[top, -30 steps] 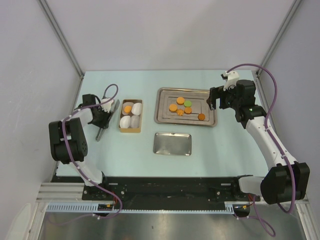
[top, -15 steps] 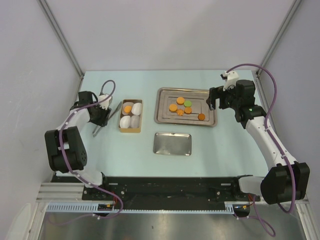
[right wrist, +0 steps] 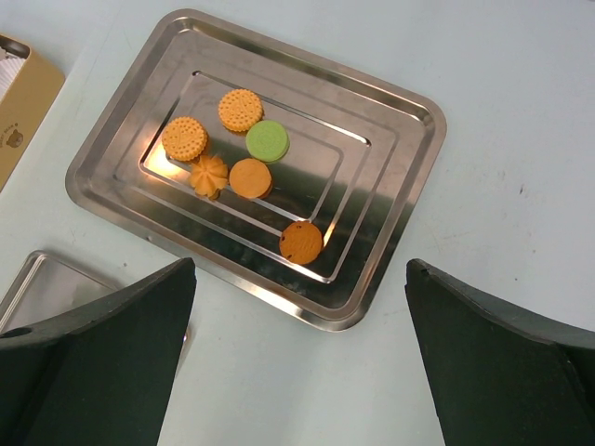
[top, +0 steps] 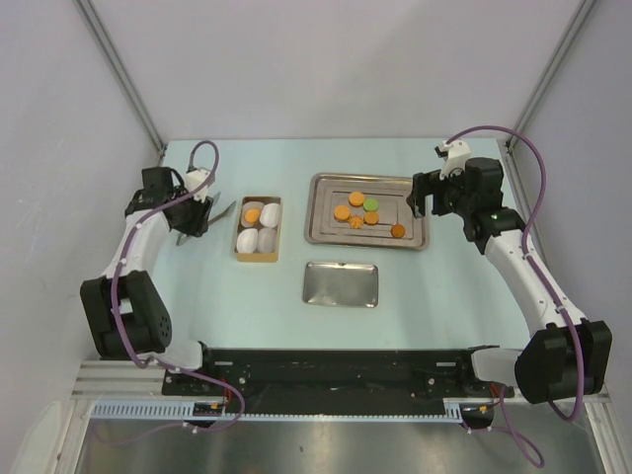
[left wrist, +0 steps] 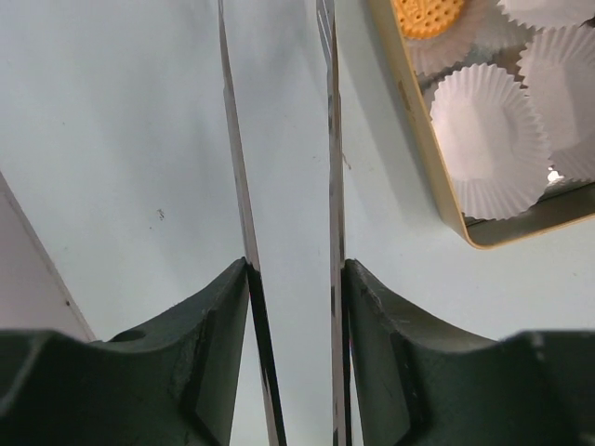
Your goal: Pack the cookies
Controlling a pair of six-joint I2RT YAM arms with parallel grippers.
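Observation:
Several cookies lie on the steel tray: orange discs, a flower-shaped one and a green one. One more orange cookie sits in a paper cup inside the cardboard box. My left gripper is left of the box, shut on a pair of metal tongs; their two thin blades run forward from between the fingers, just left of the box rim. My right gripper hangs open above the tray's right end with nothing between its fingers.
White paper cups fill the rest of the box. A smaller empty steel tray lies near of the cookie tray; its corner shows in the right wrist view. Walls close in the table on the left and right.
My left arm has swung back and to the left with the tongs, whose tips now point toward the box. The right arm has not moved.

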